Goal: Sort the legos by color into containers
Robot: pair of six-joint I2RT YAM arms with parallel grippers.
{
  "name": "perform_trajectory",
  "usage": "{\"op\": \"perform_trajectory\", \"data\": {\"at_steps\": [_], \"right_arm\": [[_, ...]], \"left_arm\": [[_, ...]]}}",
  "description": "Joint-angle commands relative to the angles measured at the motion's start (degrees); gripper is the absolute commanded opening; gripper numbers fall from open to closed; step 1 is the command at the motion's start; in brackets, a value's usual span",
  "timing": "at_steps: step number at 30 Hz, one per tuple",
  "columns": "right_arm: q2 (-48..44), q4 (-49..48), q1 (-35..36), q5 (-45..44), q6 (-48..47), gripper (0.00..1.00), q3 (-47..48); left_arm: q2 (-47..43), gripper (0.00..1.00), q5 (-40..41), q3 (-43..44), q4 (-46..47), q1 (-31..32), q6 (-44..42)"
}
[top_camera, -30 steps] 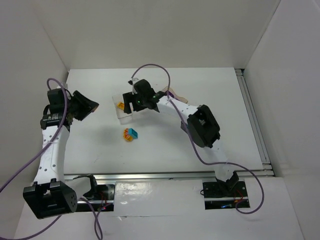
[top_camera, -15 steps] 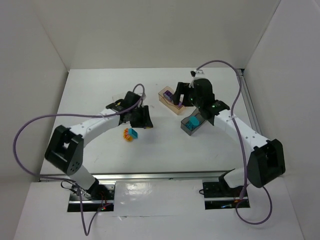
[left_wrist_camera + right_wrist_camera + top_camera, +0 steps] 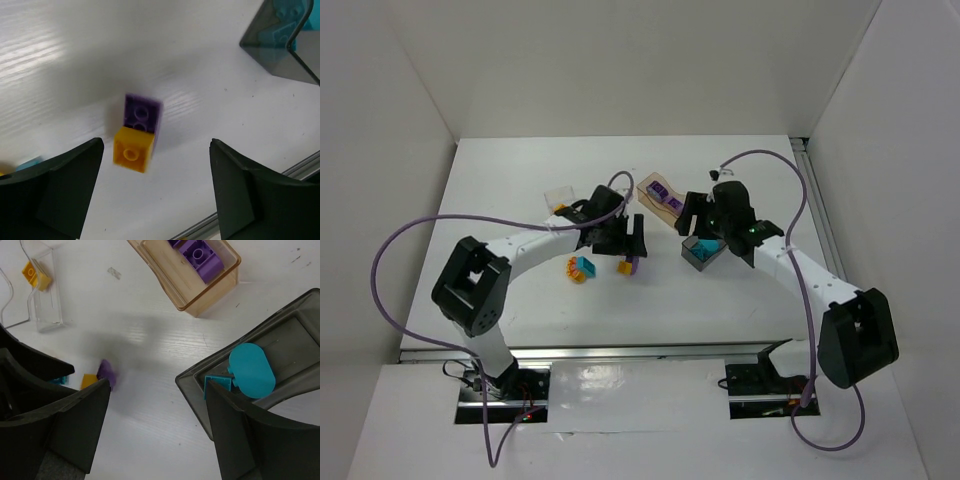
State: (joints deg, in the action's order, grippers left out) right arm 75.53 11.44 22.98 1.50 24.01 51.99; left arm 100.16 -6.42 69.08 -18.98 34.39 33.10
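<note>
purple-yellow pair loose between spread left fingers

the joined purple brick [image 3: 142, 114] and yellow brick [image 3: 132, 152] are falling toward the table [image 3: 60, 60], between the left gripper's [image 3: 155, 147] wide fingers and touching neither. the left arm reaches to mid-table, wrist pointing down. the right gripper [image 3: 157, 385], also wide and empty, hangs beside the grey tray [image 3: 300, 310], which holds a teal piece [image 3: 252, 370]. half a second ago the pair did not show on the table.
</note>
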Motion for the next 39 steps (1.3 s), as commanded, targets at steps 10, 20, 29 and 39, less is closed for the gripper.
{"op": "perform_trajectory", "data": {"at_steps": [10,20,29,39], "right_arm": [[7.9,-3.4,10.5,3.1,1.0,0.69,2.2],[4.5,-3.4,8.1,0.4,2.5,0.80,-1.2],[-0.4,-2.1,3.9,1.1,2.5,0.87,-4.6],[-0.4,-2.7,2.9,2.2,2.5,0.87,-5.7]], "left_arm": [[-17.0,0.76,7.9,1.1,-7.3,-7.2,1.0],[-9.5,0.87,19.9,-0.8,-12.0,4.3,20.9],[5.5,0.83,22.7,11.9,-17.4,6.1,10.6],[9.7,0.74,26.0,14.1,-20.8,7.8,9.3]]}}
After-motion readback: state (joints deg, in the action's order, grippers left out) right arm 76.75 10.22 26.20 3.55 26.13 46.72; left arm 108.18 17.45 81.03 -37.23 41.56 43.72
